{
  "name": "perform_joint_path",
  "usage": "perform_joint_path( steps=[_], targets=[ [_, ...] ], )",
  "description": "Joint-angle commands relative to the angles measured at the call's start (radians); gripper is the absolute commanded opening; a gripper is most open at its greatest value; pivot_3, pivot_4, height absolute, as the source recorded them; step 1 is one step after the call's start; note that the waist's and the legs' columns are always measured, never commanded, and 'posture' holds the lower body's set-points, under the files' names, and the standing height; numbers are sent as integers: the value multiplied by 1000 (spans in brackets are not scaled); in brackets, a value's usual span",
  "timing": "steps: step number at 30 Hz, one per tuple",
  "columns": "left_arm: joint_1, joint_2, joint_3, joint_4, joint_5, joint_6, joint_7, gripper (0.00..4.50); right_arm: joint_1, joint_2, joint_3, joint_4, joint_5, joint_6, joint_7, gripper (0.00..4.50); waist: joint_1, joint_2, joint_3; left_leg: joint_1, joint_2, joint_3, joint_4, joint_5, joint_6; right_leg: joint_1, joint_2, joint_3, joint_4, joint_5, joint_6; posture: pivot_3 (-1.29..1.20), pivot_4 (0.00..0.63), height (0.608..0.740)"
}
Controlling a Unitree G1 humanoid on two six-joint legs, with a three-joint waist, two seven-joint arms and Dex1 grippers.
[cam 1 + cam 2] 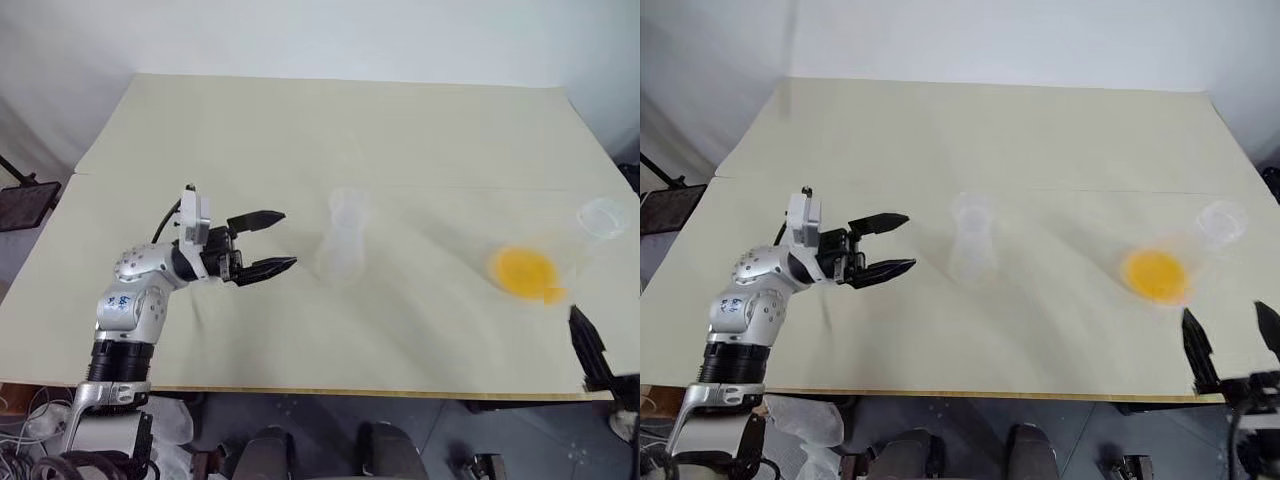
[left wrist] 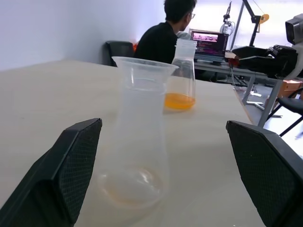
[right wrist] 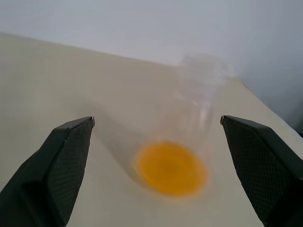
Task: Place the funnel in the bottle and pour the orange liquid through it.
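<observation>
- My left gripper [image 1: 262, 242] hangs over the left part of the table [image 1: 300, 130], fingers spread wide and empty, pointing to my right at the bottle [image 1: 343, 240].
- My right gripper [image 1: 1230, 345] sits at the table's near right edge, its two black fingers apart and holding nothing, aimed forward at the flask [image 1: 1185, 255].
- The bottle stands upright near the table's middle, long axis vertical, well apart from both grippers. The left wrist view shows what the head views blur: a flared wide mouth [image 2: 144, 68] on top, which may be the funnel seated in the neck, though I cannot tell, and a pale residue at the base.
- The orange liquid [image 1: 524, 271] lies in the flask on the right side of the table. From the head the flask looks slanted, mouth toward the far right; the left wrist view shows it standing upright behind the bottle, neck up.
- The left wrist view also takes in a seated person [image 2: 165, 35] beyond the table.
</observation>
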Motion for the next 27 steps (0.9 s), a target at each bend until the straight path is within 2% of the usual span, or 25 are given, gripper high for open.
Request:
perform_joint_path(
  steps=[1, 5, 9, 13, 22, 27],
  targets=[
    [10, -6, 20, -83, -38, 30, 10, 4465, -3, -11, -42, 16, 29, -1, -5, 4500, -2, 0, 0, 0, 0, 1, 0, 0, 0, 0, 0, 1, 0, 0, 0, 0, 150, 740],
    [33, -3, 18, -150, -56, 69, 15, 4465, -63, -91, -43, 35, 68, 82, -14, 4500, -5, 2, -1, 5, 1, 6, -3, 0, 0, 1, 1, 7, -1, 0, 0, 0, 150, 740],
    [55, 4, 24, -198, -69, 108, 32, 4465, -217, -224, -29, 121, 111, 248, -67, 4500, -2, 3, -1, 12, 1, 10, -7, 0, 0, 4, 1, 10, -2, 0, 0, 0, 150, 740],
    [83, 0, 28, -245, -76, 133, 54, 4465, -344, -296, -16, 192, 132, 341, -71, 4500, 0, 3, -2, 12, 1, 10, -8, 0, 0, 4, 1, 10, -2, 0, 0, 0, 150, 740],
    [119, -3, 44, -303, -84, 147, 92, 4465, -573, -348, 11, 363, 121, 430, -45, 4500, 0, 3, -2, 11, 0, 9, -8, 0, 0, 4, 1, 10, -3, 0, 0, 0, 150, 740],
    [128, -2, 47, -318, -83, 144, 105, 4465, -641, -359, 37, 421, 102, 446, -9, 4500, -1, 3, -2, 11, 1, 10, -9, 0, 0, 4, 1, 10, -3, 0, 0, 0, 150, 740]
  ],
)
